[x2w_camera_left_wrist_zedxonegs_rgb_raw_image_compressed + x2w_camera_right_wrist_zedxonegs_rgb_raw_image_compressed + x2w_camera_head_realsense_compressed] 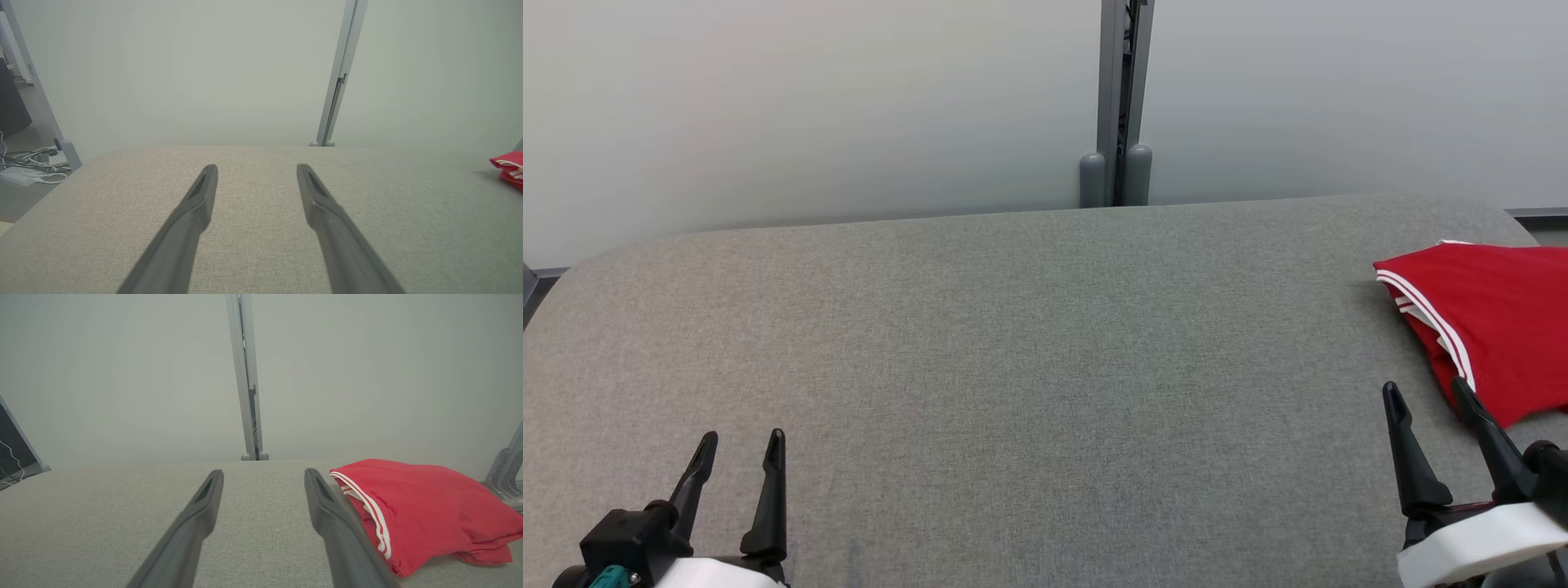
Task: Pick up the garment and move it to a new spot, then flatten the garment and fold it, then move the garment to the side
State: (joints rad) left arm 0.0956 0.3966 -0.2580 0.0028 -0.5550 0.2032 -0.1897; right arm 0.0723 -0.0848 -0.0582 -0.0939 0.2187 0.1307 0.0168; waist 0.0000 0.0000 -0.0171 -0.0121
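While the right pincer [1424, 385] gapes, the garment [1494, 318] lies just beside it.

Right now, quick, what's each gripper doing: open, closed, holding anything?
Left gripper: open, holding nothing.
Right gripper: open, holding nothing, next to the red garment.

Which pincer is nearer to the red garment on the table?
Right. The right pincer is open right beside the garment, one finger at its edge. The left pincer, also open, is far across the table.
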